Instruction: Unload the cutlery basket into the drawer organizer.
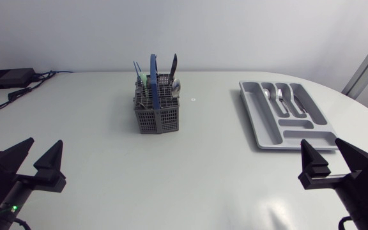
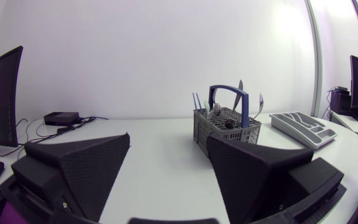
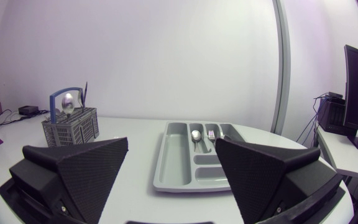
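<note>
A grey cutlery basket [image 1: 157,110] with a blue handle stands upright at the table's middle back, holding several pieces of cutlery; it also shows ahead of my left gripper [image 2: 168,167] as the basket [image 2: 226,127]. The grey drawer organizer [image 1: 286,115] lies at the right, with a spoon [image 1: 267,94] and a fork [image 1: 280,96] in its slots. Ahead of my right gripper [image 3: 172,168] lies the organizer [image 3: 194,158], the basket [image 3: 71,127] off to one side. My left gripper [image 1: 30,161] sits at the near left, open and empty. My right gripper [image 1: 328,158] sits near the organizer's front end, open and empty.
A small black box [image 1: 7,78] with cables lies at the table's back left corner. A small round mark [image 1: 193,99] is on the tabletop beside the basket. Bare white table lies between the basket and the organizer.
</note>
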